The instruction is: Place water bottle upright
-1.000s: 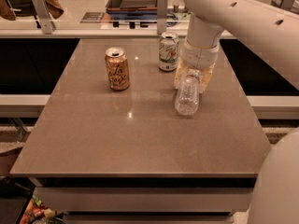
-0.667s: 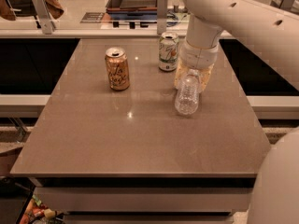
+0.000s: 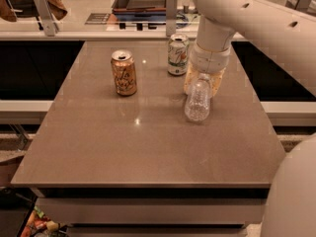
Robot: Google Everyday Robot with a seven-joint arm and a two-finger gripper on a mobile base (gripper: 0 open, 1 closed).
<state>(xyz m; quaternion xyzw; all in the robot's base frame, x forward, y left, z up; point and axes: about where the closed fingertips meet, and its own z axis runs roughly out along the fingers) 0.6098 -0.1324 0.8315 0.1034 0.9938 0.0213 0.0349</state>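
A: In the camera view, where is the bottle (image 3: pixel 198 100)?

B: Over the right half of the counter (image 3: pixel 148 152), nearer the far edge than the near one. It sits just in front of the green can (image 3: pixel 177 55) and well apart from the orange can (image 3: pixel 124 73).

A: And the gripper (image 3: pixel 203 80)?

B: It comes down from above at the bottle's neck end. Its fingers (image 3: pixel 188 82) flank the neck and look clamped on it, and the cap is hidden between them.

A: Which way does the bottle point?

B: Its long axis is level. The neck is toward the far edge, and the base is toward the near edge.

A: How will it handle?

B: It looks clear and empty, so I judge it light. The ribbed walls are thin and will dent under a hard squeeze, and smooth plastic can slip or swing between the pads. A hold near the neck lets the base hang down, which helps in standing it up. A hold at the ribbed middle would be steadier.

A: Any risks?

B: A light bottle on a narrow base tips easily, and the green can is close behind it.
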